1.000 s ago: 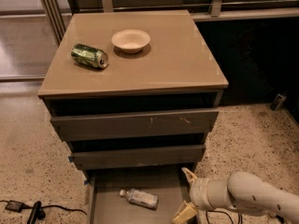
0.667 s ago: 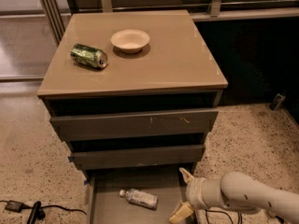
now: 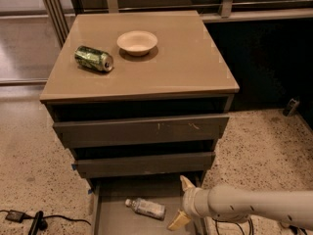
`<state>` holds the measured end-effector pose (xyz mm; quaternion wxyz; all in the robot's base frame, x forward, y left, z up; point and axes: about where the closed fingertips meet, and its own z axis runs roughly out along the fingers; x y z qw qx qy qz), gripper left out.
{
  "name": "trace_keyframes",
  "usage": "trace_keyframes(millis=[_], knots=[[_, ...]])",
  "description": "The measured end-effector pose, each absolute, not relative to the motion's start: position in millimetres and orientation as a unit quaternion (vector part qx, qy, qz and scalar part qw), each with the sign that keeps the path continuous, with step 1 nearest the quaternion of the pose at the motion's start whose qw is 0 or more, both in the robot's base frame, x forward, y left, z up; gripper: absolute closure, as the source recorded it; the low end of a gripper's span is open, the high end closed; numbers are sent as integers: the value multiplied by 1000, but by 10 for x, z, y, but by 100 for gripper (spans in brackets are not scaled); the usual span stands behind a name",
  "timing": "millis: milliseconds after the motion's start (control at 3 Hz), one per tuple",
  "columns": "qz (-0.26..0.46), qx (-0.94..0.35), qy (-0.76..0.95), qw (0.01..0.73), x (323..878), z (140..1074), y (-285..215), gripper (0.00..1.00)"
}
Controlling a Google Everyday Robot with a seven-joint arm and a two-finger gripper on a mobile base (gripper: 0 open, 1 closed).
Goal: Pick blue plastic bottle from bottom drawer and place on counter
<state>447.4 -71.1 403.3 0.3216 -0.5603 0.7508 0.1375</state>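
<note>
The end effector (image 3: 182,202) sits just to the right of the blue plastic bottle (image 3: 145,208), at the bottle's own level, over the right side of the bottom drawer (image 3: 115,223). Its two tan fingers (image 3: 187,182) are spread wide apart, one higher and one lower, with nothing between them. It is not touching the bottle. The pale arm (image 3: 254,207) behind it runs off to the right of the bottle and out of view.

The bottle lies on its side on the drawer's flat grey floor, white cap pointing left, roughly mid-drawer. The drawer is pulled out beneath it. The two drawers (image 3: 142,131) above the bottle have scuffed fronts and are only slightly proud of the cabinet.

Well above the bottle is the tan tabletop (image 3: 195,67), which carries a green metal can (image 3: 94,58) lying on its side toward the left and a small pale bowl (image 3: 137,42) near the back. A dark cable (image 3: 29,218) lies on the speckled floor to the left of the bottle.

By my reading, the task is at an early stage. The drawer is open and the approach is nearly made, but the grasp is not yet done. Closing on the bottle, lifting it out and setting it on the tabletop all remain.
</note>
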Motion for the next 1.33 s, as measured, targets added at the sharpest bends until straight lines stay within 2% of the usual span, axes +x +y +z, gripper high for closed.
trace_keyframes(millis=[333,667,1000,1333], knots=[[147,-574,725,352,4609,3835,-515,0],[184,-552,718,381,4794,3706,-607,0],[219,-541,713,388,4934,3552,-652,0],[218,-545,713,385,4940,3584,-618,0]])
